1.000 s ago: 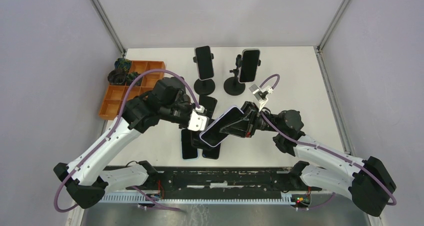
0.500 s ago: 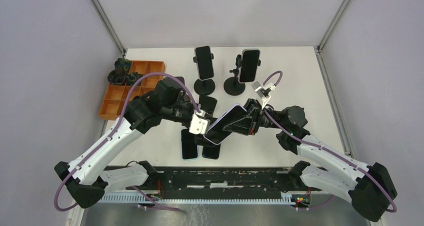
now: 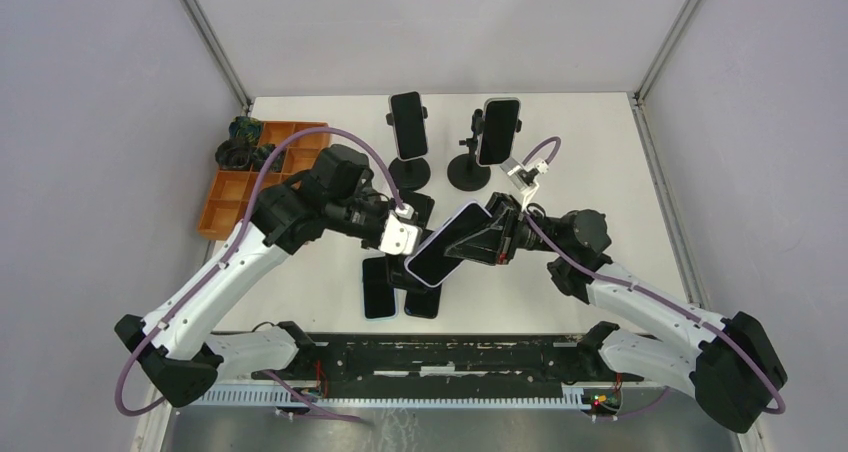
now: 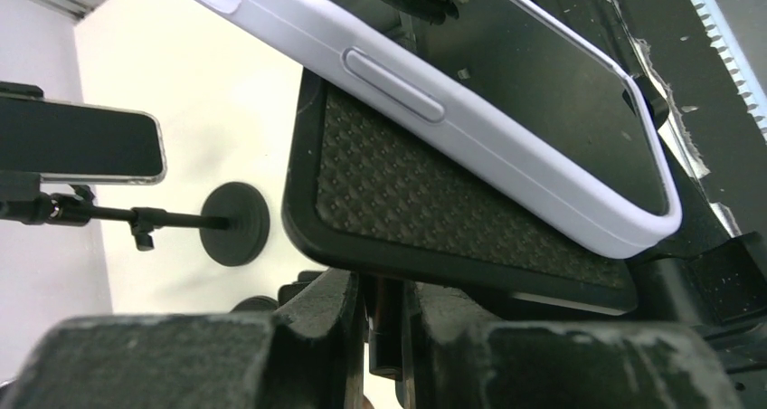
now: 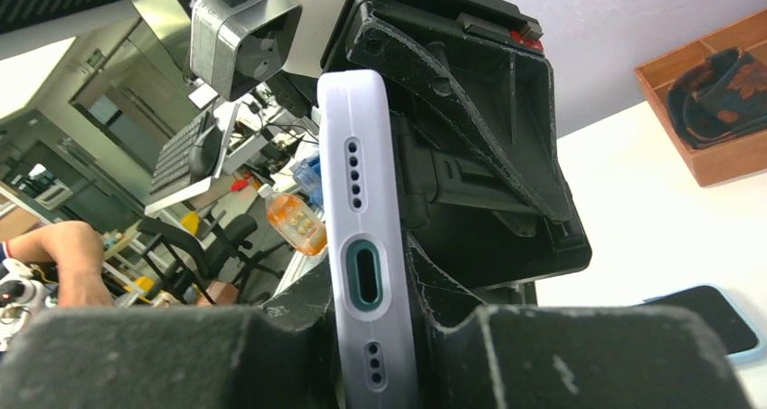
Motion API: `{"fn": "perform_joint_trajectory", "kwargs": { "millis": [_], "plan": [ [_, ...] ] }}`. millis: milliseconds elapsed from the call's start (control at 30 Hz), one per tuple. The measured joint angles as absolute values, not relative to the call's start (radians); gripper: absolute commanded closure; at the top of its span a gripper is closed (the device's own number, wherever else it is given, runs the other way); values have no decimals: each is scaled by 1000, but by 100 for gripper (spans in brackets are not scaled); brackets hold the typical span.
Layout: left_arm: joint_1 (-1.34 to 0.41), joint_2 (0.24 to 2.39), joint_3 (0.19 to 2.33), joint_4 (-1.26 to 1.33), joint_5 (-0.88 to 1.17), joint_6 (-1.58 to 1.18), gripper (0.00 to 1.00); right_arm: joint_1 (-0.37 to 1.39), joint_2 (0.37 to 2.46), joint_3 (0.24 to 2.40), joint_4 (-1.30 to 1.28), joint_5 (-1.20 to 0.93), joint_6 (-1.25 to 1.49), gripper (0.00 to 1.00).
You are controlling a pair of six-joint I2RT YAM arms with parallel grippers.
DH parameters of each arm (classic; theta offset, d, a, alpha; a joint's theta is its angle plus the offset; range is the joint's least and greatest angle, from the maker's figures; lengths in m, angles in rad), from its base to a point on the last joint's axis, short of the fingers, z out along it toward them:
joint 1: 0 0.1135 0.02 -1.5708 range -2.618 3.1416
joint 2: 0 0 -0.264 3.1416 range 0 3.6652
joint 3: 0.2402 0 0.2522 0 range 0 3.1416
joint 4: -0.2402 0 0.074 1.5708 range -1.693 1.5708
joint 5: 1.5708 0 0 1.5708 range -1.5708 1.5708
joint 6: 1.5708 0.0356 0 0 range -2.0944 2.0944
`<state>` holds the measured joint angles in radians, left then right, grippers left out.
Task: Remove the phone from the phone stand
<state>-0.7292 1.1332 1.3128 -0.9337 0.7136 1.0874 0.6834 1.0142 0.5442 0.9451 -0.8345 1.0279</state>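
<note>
Both arms meet in mid-air over the middle of the white surface (image 3: 620, 172), sharing one load so that each part can be pulled against the other. The left gripper (image 4: 384, 337) has its fingers pressed close on a thin part under the black phone stand (image 4: 434, 201) with its textured cradle pad, bracing it. The right gripper (image 5: 375, 337) has its fingers pinching the slim white-cased phone (image 3: 440, 247) at its charging-port end.

The white-cased phone lies along the cradle pad, raised above several dark phones lying flat on the surface (image 3: 378, 287). Whether the cradle's clamp has let go I cannot tell. Its long axis runs from near-left to far-right, dark screen tilted upward, port end pointing right toward the right arm. Sliding it out along that axis looks like the sensible pull.
</note>
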Motion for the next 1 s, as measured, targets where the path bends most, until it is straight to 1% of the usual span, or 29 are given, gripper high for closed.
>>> {"fn": "perform_joint_trajectory", "kwargs": {
  "millis": [133,200,300,333,367,400,500,533,633,667,700,767,833,900,1000],
  "plan": [
    [-723,1142,1328,-960,715,1076,98,678,1036,543,981,-837,1079,71],
    [-723,1142,1330,-979,714,1076,98,677,1035,543,988,-831,1087,67],
    [-724,1143,1326,-1055,705,1076,98,661,1019,543,1010,-784,1097,62],
    [-725,1144,1324,-1074,704,1076,98,657,1012,543,1016,-774,1100,62],
    [-725,1144,1323,-1088,704,1076,98,654,1005,543,1024,-763,1104,64],
    [-725,1144,1323,-1099,704,1076,98,653,1000,543,1033,-754,1105,69],
    [-725,1145,1323,-1121,704,1076,98,653,992,543,1055,-734,1115,96],
    [-725,1147,1323,-1125,704,1076,98,653,992,543,1059,-730,1119,100],
    [-725,1150,1323,-1129,698,1076,98,653,989,543,1047,-726,1123,100],
    [-725,1150,1323,-1129,691,1076,98,652,983,544,1018,-725,1108,95],
    [-725,1150,1323,-1129,683,1076,98,649,974,546,974,-723,1086,83],
    [-725,1150,1323,-1129,667,1076,98,640,954,552,866,-714,1028,61],
    [-725,1150,1323,-1129,651,1076,98,629,936,558,760,-696,970,46],
    [-725,1150,1323,-1129,638,1076,98,622,913,559,646,-670,898,36],
    [-725,1150,1323,-1129,629,1076,98,619,881,559,487,-619,788,26]
  ]
}}
